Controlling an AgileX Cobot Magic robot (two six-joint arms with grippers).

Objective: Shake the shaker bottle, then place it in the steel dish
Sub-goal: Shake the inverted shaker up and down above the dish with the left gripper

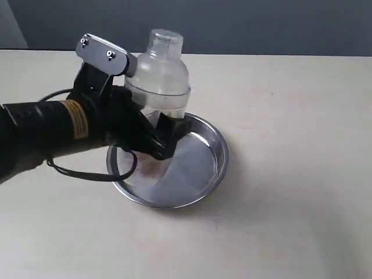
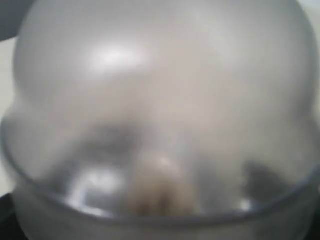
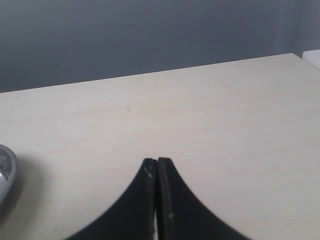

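Count: you have 1 shaker bottle (image 1: pixel 160 75), 1 steel dish (image 1: pixel 216 158), 2 grippers and 1 pale table (image 1: pixel 290 116).
Left gripper (image 1: pixel 164 125): it comes in from the left of the exterior view, and its jaws are clamped on the lower body of the shaker bottle, with 1 black finger crossing the near side.
Shaker bottle: it stands upright with its cap at the top, over the left half of the steel dish. You cannot tell from these views whether its base touches the dish floor.
Bottle contents: a brownish patch shows low down through the frosted wall. It is too blurred to make out as grains.
Steel dish: it sits on the table. Its right half is bare and reflective, and nothing but the bottle and the left gripper with its cable is in or over it.
Right gripper (image 3: pixel 157 164): its jaws are pressed together with nothing between them, above bare table.
Exterior view only: the whole bottle, the full dish and the left arm. You do not see the right gripper here.
Left wrist view only: the bottle's dome (image 2: pixel 160 100) fills the picture, out of focus, and black fingers show at the bottom corners.
Right wrist view only: the right gripper's closed tips, plus a sliver of the dish rim (image 3: pixel 5 172) at the picture's edge.
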